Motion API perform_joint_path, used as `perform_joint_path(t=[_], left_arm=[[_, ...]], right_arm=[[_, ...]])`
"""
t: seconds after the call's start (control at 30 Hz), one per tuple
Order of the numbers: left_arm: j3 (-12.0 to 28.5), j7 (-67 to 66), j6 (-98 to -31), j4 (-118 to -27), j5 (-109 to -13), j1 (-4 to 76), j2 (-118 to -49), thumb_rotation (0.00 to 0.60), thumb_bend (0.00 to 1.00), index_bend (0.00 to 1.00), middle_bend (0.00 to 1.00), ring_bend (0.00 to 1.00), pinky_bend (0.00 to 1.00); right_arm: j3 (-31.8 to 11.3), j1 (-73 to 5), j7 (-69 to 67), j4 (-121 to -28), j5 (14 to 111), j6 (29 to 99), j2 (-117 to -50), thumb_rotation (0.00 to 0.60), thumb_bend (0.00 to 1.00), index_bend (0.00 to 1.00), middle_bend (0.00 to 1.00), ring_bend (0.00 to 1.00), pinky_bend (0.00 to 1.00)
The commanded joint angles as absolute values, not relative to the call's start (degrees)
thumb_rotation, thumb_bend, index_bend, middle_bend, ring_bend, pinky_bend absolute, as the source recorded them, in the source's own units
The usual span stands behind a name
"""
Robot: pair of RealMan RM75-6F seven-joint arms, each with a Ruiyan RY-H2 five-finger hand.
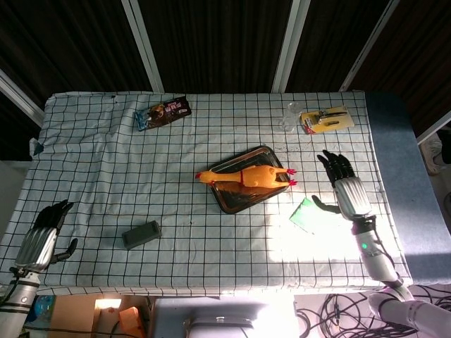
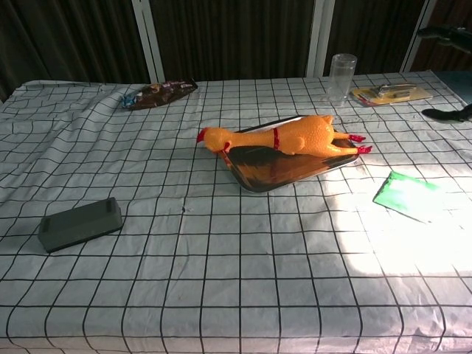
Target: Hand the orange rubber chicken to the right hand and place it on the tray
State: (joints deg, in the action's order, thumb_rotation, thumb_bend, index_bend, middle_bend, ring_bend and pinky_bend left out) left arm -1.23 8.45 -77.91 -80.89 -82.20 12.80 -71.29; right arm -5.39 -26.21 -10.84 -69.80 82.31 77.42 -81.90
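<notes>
Head view looks steeply down over the whole table (image 1: 106,162); chest view looks low across it, nearer.

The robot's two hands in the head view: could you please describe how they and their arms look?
Both the left hand and right hand have black fingers on ribbed silver-grey backs. The forearms are light grey with dark joint bands; a small green light shows on the right forearm.

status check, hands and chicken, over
Left hand open, at the table's near left edge. Right hand open, right of the tray. Orange rubber chicken lying on tray, head past its rim. Nothing in the way.
</notes>
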Motion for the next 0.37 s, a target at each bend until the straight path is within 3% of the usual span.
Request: perform_joint_path(t=[0.03,0.2,0.37], left_arm=[[-5.35,7.51,-83.68,-80.41,-86.68,7.91,-70.13,0.600,0.41,0.00,0.00,0.00,0.00],[-5.15,8.59,-85.04,-80.27,-87.01,6.55,-69.89,0.600,0.41,0.00,0.00,0.00,0.00],[-5.89,7.49,-84.71,-80.79,-89.34,6.55,-69.70,0.600,0.41,0.00,0.00,0.00,0.00]], right_arm=[[3.11,-11.27,9.45,-85.21,79.02,86.70,-66.74,0.600,0.19,0.00,0.00,0.00,0.00],[3.39,-4.40,9.87,-84.49,78.19,94.49,-67.36,0.600,0.19,0.00,0.00,0.00,0.00],[2.56,-2.32,7.51,-84.06,81.31,98.09,-66.94,0.600,0.19,0.00,0.00,0.00,0.00]])
